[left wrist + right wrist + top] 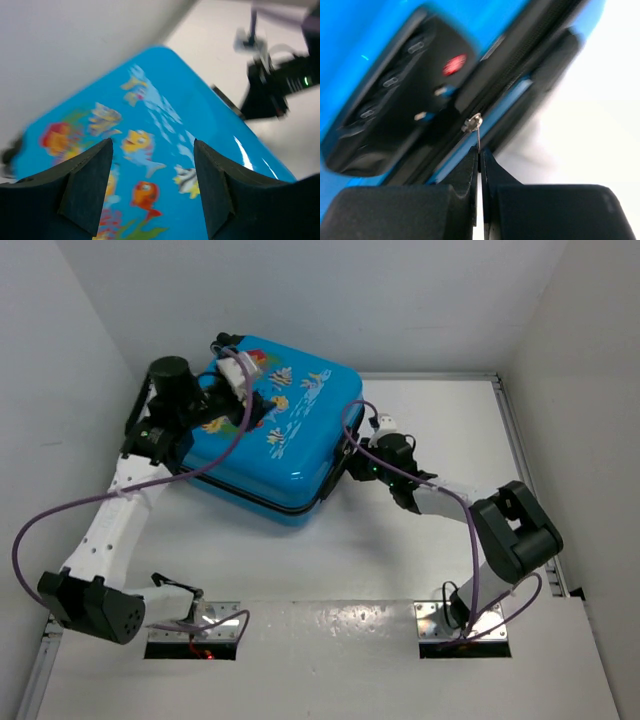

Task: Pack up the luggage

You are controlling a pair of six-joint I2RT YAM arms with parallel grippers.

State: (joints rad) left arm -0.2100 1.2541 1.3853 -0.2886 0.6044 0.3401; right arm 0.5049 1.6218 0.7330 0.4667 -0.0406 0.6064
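Observation:
The luggage (285, 435), a bright-blue hard shell with cartoon fish, lies flat and closed at the back left of the table. My left gripper (252, 408) hovers over its lid, open; in the left wrist view the fingers (152, 150) stand wide apart above the fish prints (137, 145) with nothing between them. My right gripper (358, 455) is at the case's right edge. In the right wrist view its jaws (480, 152) are shut on the thin metal zipper pull (477, 131), on the black zipper band beside a black lock panel (405, 85).
White walls enclose the table on the left, back and right; the luggage's back corner sits close to the back wall. A metal rail (525, 470) runs along the right side. Purple cables (60, 515) loop from both arms.

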